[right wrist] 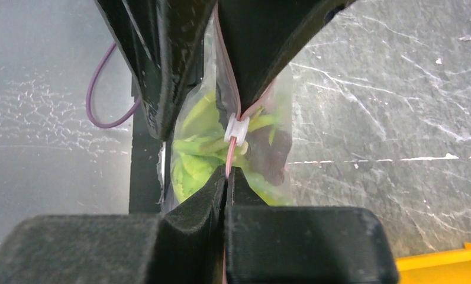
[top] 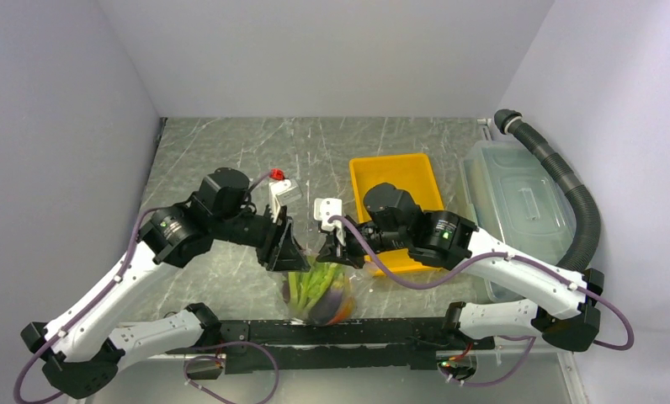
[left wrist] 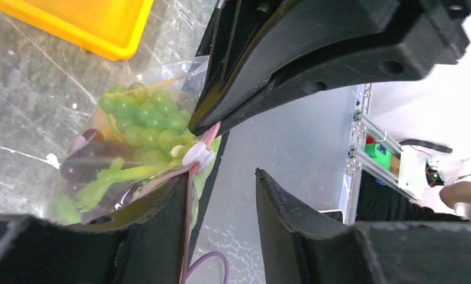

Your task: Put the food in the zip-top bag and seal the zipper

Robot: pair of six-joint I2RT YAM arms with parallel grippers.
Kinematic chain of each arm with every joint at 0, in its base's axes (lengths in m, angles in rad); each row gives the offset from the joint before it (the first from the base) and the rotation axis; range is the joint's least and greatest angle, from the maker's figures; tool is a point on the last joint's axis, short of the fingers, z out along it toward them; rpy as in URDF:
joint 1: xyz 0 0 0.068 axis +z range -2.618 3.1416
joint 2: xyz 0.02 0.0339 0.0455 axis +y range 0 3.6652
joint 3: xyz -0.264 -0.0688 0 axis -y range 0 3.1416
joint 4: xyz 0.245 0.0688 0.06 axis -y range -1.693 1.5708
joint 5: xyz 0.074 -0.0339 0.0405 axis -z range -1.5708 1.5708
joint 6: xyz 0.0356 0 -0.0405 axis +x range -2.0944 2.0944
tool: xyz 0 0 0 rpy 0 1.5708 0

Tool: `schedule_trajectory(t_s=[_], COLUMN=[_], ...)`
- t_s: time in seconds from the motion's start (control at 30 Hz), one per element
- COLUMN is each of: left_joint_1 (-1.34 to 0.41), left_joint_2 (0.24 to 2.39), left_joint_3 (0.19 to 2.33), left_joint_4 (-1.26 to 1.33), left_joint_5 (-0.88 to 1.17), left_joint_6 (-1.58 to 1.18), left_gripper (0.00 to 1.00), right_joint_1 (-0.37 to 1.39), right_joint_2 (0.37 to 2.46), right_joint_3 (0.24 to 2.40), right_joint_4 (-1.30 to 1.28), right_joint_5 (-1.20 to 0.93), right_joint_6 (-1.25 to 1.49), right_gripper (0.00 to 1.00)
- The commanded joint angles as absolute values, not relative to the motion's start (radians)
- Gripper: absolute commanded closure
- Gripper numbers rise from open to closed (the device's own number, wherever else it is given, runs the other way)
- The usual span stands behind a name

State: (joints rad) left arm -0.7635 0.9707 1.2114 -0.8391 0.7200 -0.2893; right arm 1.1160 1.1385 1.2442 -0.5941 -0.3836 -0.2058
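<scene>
The food is all tucked inside the zip-top bag now, grapes and leafy bits pressed up against the clear plastic. In the top view the bag sits at the lower middle, just above the arm bases, with the yellow tray up and to the right of it. So I reckon only the sealing is left.

That'd be why both arms crowd over the bag's mouth. My guess is that one spot on the zipper needs pinning so the little white slider has something to run against.

The right gripper is clenched tight on the pink strip, bottom centre of its own view, with the slider just past its fingertips. The left gripper is roughly half spread, jaws clearly apart, straddling the mouth edge. The strip lies along one finger but isn't pinched, so as far as I can see it's grasping nothing.
</scene>
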Motion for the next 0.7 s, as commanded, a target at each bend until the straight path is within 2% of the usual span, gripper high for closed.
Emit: schedule_trajectory(t_s=[0.0,0.33,0.67], left_joint_1=[-0.767,-0.767,-0.768], left_joint_2=[0.940,0.931,0.955], left_joint_3=[1.311,1.398,1.429], left_joint_4=[-0.855,-1.005,-0.975], left_joint_5=[0.720,0.612,0.547], left_joint_6=[-0.240,-0.185,-0.135], left_gripper=[0.52,0.51,0.52], right_joint_1=[1.121,1.121,1.121], right_joint_2=[1.122,1.123,1.130], right_joint_3=[1.274,1.276,1.279], right_joint_4=[-0.522,-0.520,-0.505], right_joint_5=[-0.390,-0.387,-0.426], right_joint_6=[-0.202,-0.202,-0.197], right_gripper=[1.00,1.00,1.00])
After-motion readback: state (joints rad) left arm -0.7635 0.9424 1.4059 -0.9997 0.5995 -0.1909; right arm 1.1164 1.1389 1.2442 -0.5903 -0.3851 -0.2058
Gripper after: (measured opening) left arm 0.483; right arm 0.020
